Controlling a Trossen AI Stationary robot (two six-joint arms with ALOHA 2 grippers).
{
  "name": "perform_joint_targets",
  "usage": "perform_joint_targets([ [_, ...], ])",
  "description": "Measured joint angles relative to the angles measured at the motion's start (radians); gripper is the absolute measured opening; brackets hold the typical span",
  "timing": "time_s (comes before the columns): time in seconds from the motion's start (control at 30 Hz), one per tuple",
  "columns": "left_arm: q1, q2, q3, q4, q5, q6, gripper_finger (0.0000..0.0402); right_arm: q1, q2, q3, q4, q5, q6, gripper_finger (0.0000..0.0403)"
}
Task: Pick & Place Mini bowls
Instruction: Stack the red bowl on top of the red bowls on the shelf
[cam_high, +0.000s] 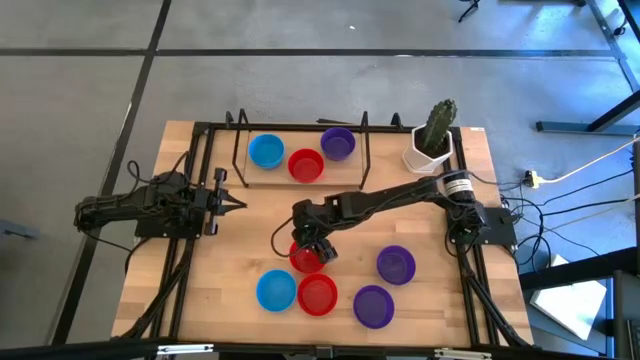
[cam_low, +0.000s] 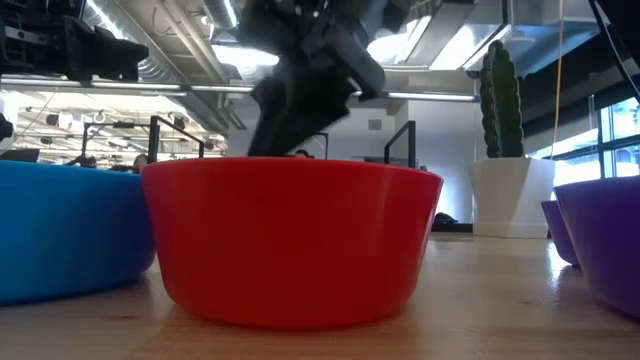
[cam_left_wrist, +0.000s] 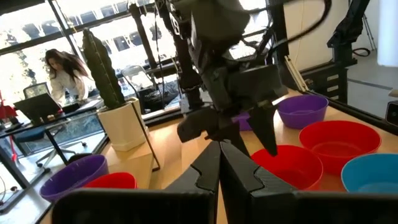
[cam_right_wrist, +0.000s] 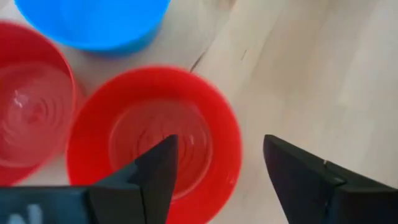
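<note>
Pale butcher-block planks top the table (cam_high: 240, 250), which stands on a grey floor and carries a black wire rack (cam_high: 300, 135) along its far edge and a white pot with a cactus (cam_high: 432, 140) at the far right corner. From its base at the table's right edge the right arm reaches across toward the middle, elbow bent and wrist turned down, so the right gripper (cam_right_wrist: 217, 165) hangs directly over a red bowl (cam_right_wrist: 155, 140) near the front centre; its fingers (cam_right_wrist: 155, 171) stand wide apart, one above the bowl's inside and the other just outside its rim, holding nothing. Just in front of that bowl sit a blue bowl (cam_high: 276, 290) and a second red bowl (cam_high: 318, 295), side by side, with two purple bowls (cam_high: 385, 282) to their right. A blue, a red and a purple bowl (cam_high: 302, 155) sit in a row within the rack. At the table's left side the left arm is folded back over its base, the left gripper (cam_high: 236, 203) level and pointing toward the centre with its fingers pressed together, empty.
</note>
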Motion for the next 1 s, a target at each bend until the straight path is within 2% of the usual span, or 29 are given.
perform_joint_targets([
  [0.83,0.000,0.000,0.000,-0.001,0.000,0.000,0.0003,-0.023,0.124,-0.001,0.002,0.000,0.034,0.0239],
  [0.93,0.000,0.000,0.000,-0.001,0.000,0.000,0.0003,-0.023,0.128,-0.001,0.002,0.000,0.033,0.0229],
  [1.0,0.000,0.000,0.000,-0.001,0.000,0.000,0.0003,-0.023,0.129,-0.001,0.001,0.000,0.033,0.0208],
])
